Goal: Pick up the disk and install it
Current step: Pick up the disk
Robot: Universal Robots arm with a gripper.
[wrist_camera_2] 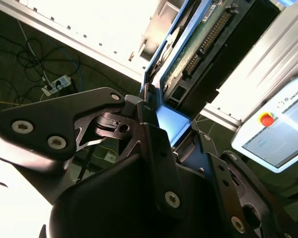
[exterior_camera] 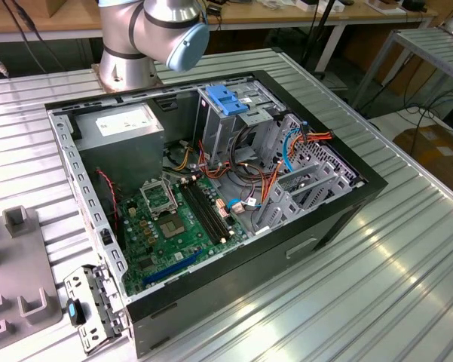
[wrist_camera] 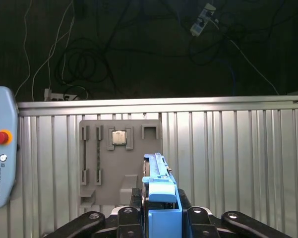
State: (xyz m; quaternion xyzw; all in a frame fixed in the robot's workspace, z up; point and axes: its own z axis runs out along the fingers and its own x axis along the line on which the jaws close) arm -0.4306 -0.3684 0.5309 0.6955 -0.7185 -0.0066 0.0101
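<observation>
In both wrist views my gripper (wrist_camera: pixel 161 201) is shut on the disk (wrist_camera: pixel 157 173), a flat dark drive with bright blue side rails. It stands on edge between the black fingers (wrist_camera: pixel 135 198), lifted well above the ribbed table. In the second wrist view the disk (wrist_camera_2: pixel 201 42) shows its green circuit board and connector, with a blue rail end at the gripper (wrist_camera_2: pixel 171 126). The open computer case (exterior_camera: pixel 98 219) lies on the table in the exterior view, its metal drive cage (exterior_camera: pixel 237 128) at the back.
A grey fixture plate (wrist_camera: pixel 120 163) holding a small chip lies on the table below the disk; it also appears at the exterior view's left (exterior_camera: pixel 15 264). A teach pendant (wrist_camera: pixel 0 148) rests beside it. A light-blue latch plate (exterior_camera: pixel 228 99) tops the drive cage. The arm's base (exterior_camera: pixel 147 38) stands behind the case.
</observation>
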